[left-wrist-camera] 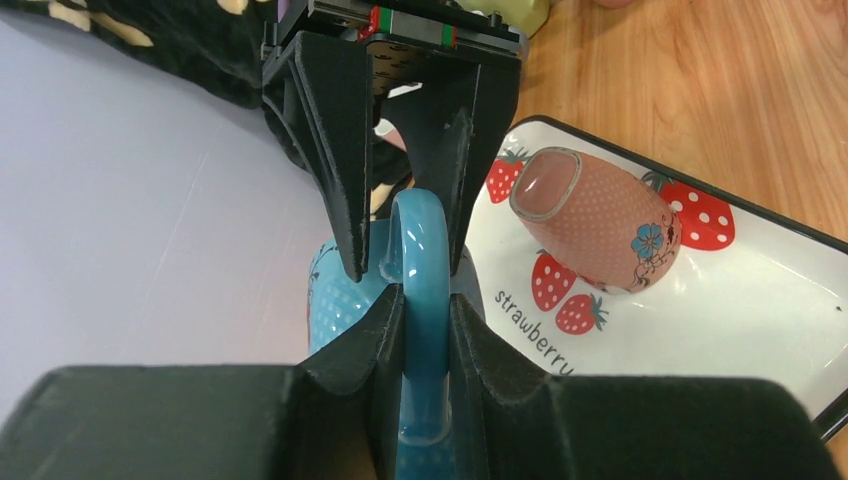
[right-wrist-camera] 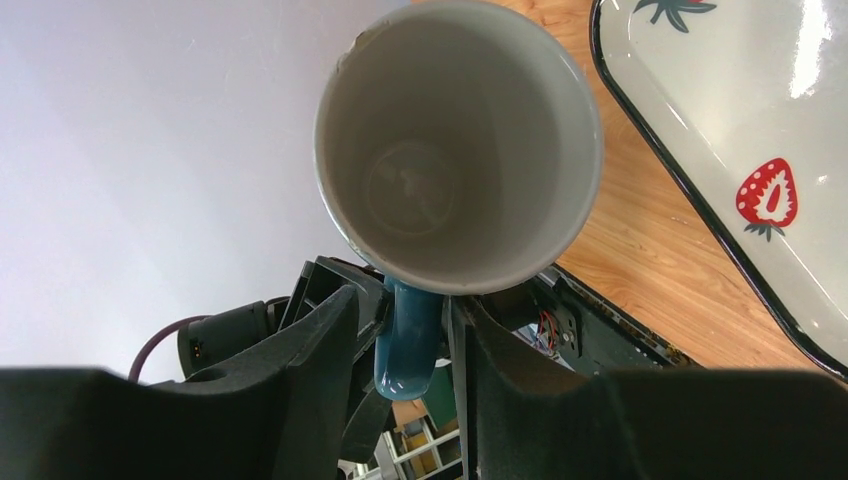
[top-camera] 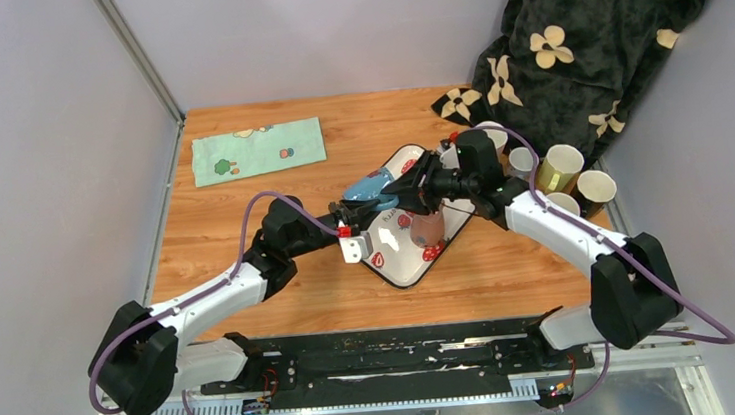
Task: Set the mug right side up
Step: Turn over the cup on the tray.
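Black padded fingers (left-wrist-camera: 345,375) of the left gripper (left-wrist-camera: 425,305) fill the bottom of the left wrist view. They are pressed narrow on both sides of the glossy handle of the blue mug (left-wrist-camera: 420,225), so this gripper has the mug by its handle. From the opposite side the right gripper (left-wrist-camera: 405,265) reaches in, its two fingers straddling the same handle loop further along. One finger lies against the loop and the other sits just beside it; I cannot tell whether they squeeze it. The right wrist view shows that handle between the gripper's own fingers (right-wrist-camera: 320,350), with the mug's round mouth and pale grey inside turned straight at the camera.

From above, the two grippers meet nose to nose over the far left part of a white tray (top-camera: 404,265) printed with strawberries. The mug is held in the air between them, clear of the tray, showing only its blue outer wall; its mouth does not face up. On the tray, near the mug, a pink dotted cup (left-wrist-camera: 600,215) stands upside down. The tray rests on a wooden table (top-camera: 247,248). A pale green cloth (top-camera: 258,150) lies flat near the far left corner, well apart. At the far right corner a dark blanket (top-camera: 590,37) with cream flowers hangs down, and several paper cups (top-camera: 563,165) stand just beside it.
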